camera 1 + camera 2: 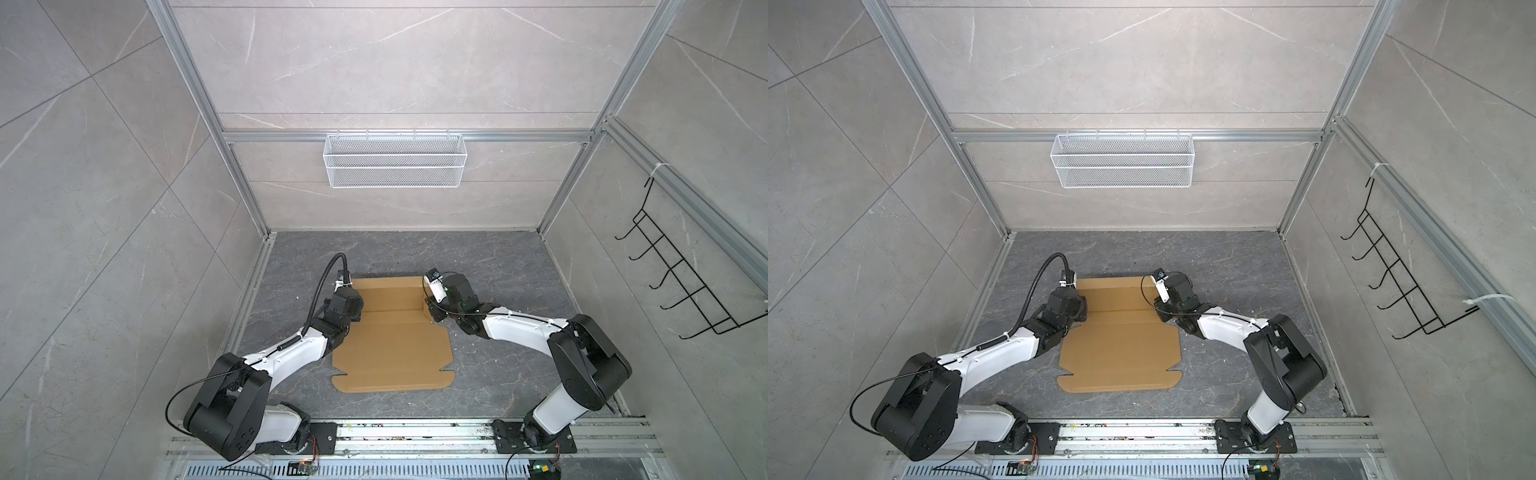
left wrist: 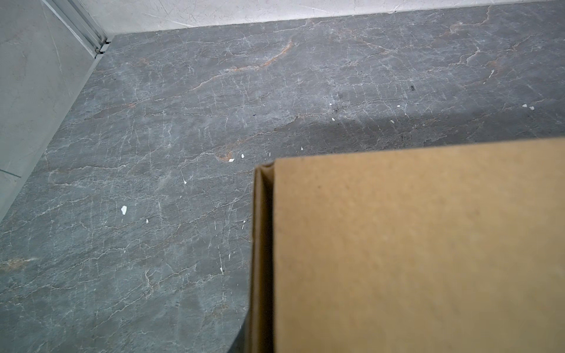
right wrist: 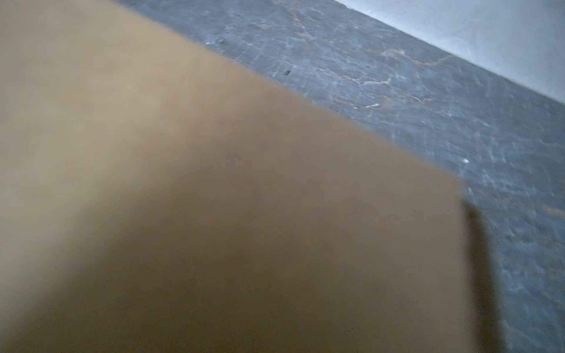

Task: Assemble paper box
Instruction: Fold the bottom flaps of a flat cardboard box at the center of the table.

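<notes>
paper box [image 1: 392,353] half-folded, bare table [image 1: 498,266] beyond far edge

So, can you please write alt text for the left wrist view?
A corner of the paper box, plain brown cardboard, seen close up. Beyond it spreads the dark grey veined table with white flecks, up to a pale wall.

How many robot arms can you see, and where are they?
2. The left arm reaches to the left edge of the paper box; the right arm reaches to its right edge. None seems hidden.
</notes>
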